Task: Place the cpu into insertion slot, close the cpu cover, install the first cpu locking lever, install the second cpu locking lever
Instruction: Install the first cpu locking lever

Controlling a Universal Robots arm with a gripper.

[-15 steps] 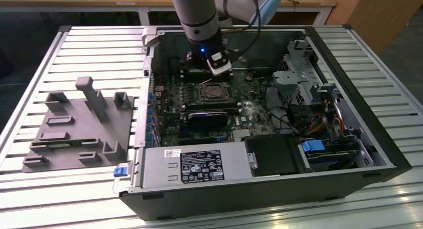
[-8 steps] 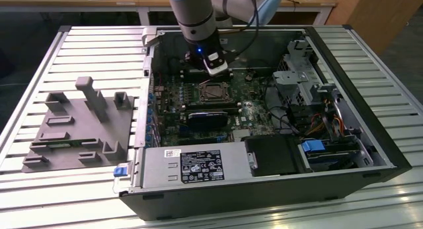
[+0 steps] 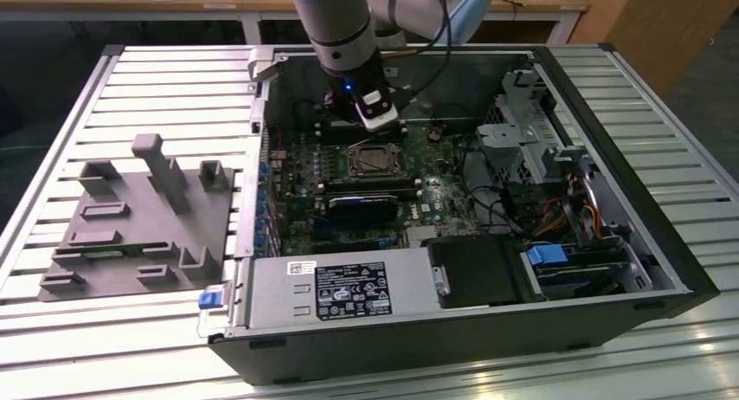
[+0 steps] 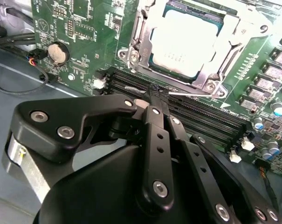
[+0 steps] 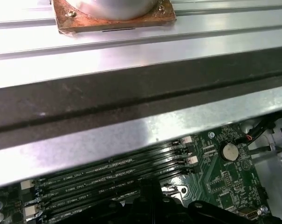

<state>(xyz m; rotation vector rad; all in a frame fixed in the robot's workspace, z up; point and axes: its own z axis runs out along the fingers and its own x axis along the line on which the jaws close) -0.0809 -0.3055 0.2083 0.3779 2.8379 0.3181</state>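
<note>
I see my slatted metal worktop (image 3: 138, 71) carrying the open computer case (image 3: 462, 348) at centre, with a grey holder block (image 3: 138, 227) just beside it at nine o'clock.

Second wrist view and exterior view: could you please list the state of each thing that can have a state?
cpu: seated in the insertion slot.
cpu cover: closed down over the cpu.
locking lever: lying low beside the slot, pinched by the tool; latched or not, I cannot tell.
tool: shut on the locking lever.
computer case: lying on its side, open on top.
</note>
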